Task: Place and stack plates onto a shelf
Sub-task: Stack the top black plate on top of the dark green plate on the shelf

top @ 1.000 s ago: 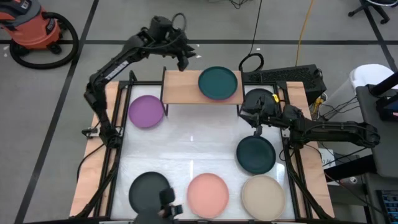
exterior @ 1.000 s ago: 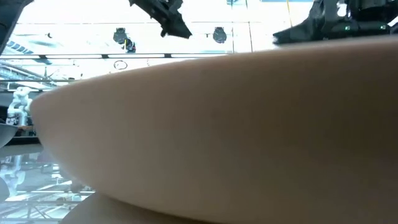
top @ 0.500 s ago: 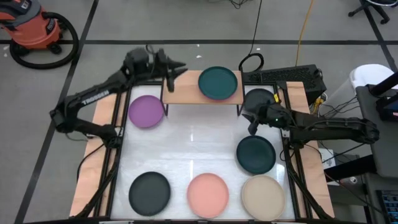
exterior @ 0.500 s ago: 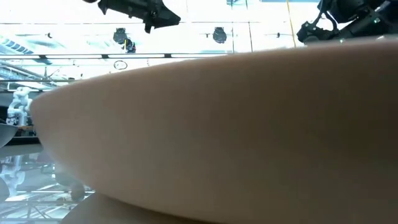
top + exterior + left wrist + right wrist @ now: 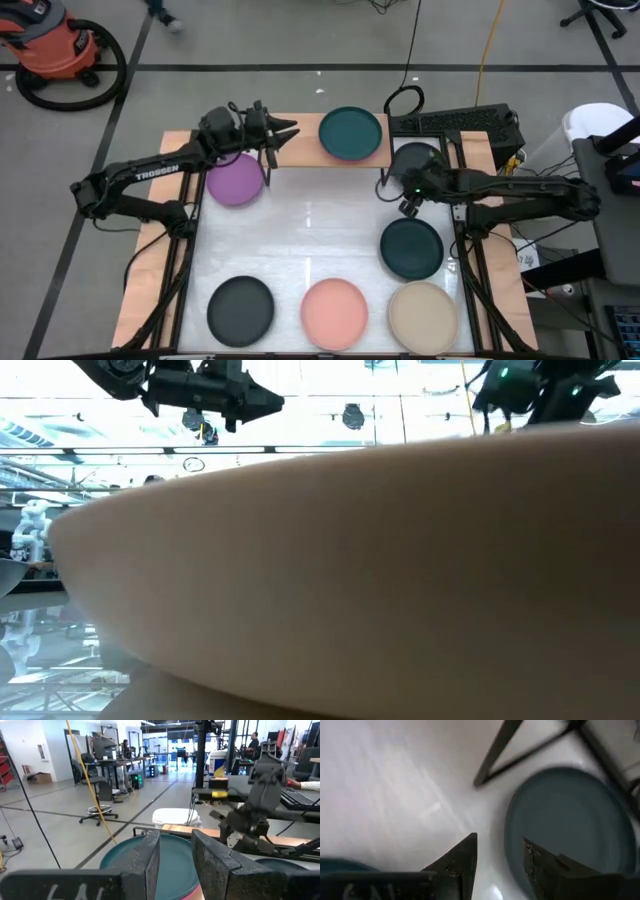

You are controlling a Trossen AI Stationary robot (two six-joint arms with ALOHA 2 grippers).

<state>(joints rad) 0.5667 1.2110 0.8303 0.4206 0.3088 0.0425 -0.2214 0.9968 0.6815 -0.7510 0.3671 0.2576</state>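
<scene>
The light-wood shelf [image 5: 300,142] stands at the table's far edge, and one dark teal plate [image 5: 351,133] rests flat on its right half. My left gripper [image 5: 283,132] hovers open over the shelf's left end, pointing level toward that plate [image 5: 150,860]. My right gripper [image 5: 403,196] is open above the table, between a charcoal plate [image 5: 417,160] and the second teal plate [image 5: 411,248]. In its wrist view it [image 5: 499,851] looks down on a dark plate [image 5: 570,820]. Purple [image 5: 236,180], charcoal [image 5: 240,308], salmon [image 5: 334,312] and beige [image 5: 423,316] plates lie flat on the table. I see no magenta plate as a whole.
The beige plate [image 5: 320,580] fills most of the low view, with both arms above it. The shelf's black legs [image 5: 505,747] stand close to my right gripper. A keyboard [image 5: 450,122] lies beyond the table's near right corner. Bare white tabletop [image 5: 310,230] lies in the middle.
My left gripper has come back from beyond the shelf's far edge toward the near-left and has dropped lower; it now points level along the shelf. My right gripper has drifted a little toward the table's right. No plate has moved.
</scene>
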